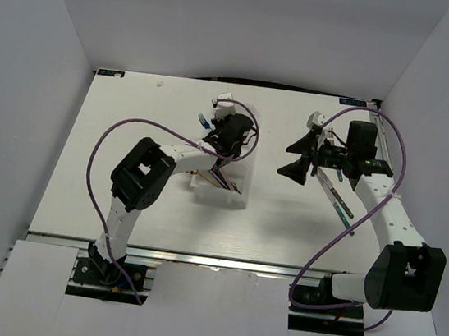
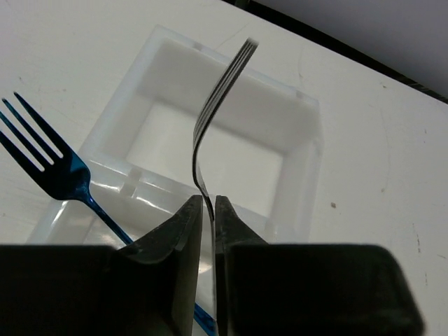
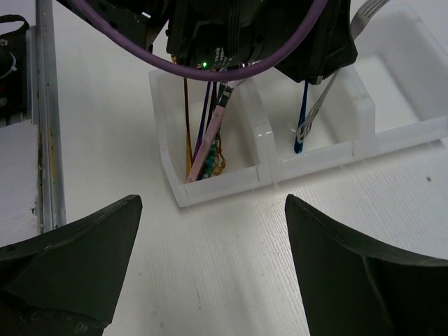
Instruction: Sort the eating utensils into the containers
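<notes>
My tray point(image 1: 228, 202) is partly filled; left jaws bracket a fork point(image 2: 210, 119) over it, pinch unclear; right jaws spread; a stray utensil point(image 1: 340, 206) lies right of it.

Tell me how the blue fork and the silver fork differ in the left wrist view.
Colour: the blue fork is glossy blue; the silver fork is grey metal.
Pose: the blue fork lies low, tines face-up; the silver fork stands up, seen edge-on.
Contact: the silver fork sits between the fingers of the left claw; the blue fork is free, its head past the tray's rim.
Both are slim metal forks.
</notes>
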Action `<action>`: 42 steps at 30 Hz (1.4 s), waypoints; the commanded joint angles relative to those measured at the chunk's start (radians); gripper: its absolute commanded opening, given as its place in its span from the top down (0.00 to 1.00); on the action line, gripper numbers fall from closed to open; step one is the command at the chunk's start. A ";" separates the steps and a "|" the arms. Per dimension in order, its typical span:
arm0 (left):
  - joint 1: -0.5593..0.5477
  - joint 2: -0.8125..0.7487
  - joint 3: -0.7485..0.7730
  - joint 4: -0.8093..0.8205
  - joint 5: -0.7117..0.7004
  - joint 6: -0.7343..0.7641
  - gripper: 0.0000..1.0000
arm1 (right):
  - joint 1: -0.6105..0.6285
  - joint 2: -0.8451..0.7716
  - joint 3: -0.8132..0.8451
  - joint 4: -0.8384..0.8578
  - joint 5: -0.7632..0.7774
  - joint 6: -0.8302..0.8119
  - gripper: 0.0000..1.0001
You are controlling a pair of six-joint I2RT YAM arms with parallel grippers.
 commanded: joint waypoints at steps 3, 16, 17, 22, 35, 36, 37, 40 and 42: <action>-0.007 -0.093 -0.037 -0.014 0.036 -0.039 0.71 | -0.010 0.005 0.008 0.003 -0.008 -0.014 0.11; -0.007 -0.246 -0.068 -0.061 0.091 -0.019 0.40 | -0.058 0.020 0.005 0.005 0.003 -0.011 0.11; -0.007 -0.254 -0.051 -0.078 0.103 -0.007 0.38 | -0.065 0.024 0.006 0.007 0.008 -0.010 0.11; -0.007 -0.334 -0.026 -0.145 0.218 0.053 0.31 | -0.096 0.035 0.000 0.071 0.164 0.079 0.11; 0.139 -0.830 -0.371 -0.310 0.780 0.521 0.02 | -0.154 0.265 0.129 0.076 0.882 0.115 0.11; 0.153 -0.867 -0.396 -0.313 0.786 0.519 0.02 | -0.159 0.288 0.147 0.063 0.880 0.115 0.11; 0.164 -0.930 -0.417 -0.325 0.790 0.515 0.02 | -0.162 0.314 0.198 0.047 0.879 0.115 0.11; 0.187 -1.031 -0.526 -0.310 0.772 0.542 0.02 | -0.174 0.431 0.337 -0.035 0.876 0.095 0.11; 0.188 -1.076 -0.609 -0.290 0.749 0.562 0.02 | -0.179 0.520 0.410 -0.075 0.876 0.075 0.11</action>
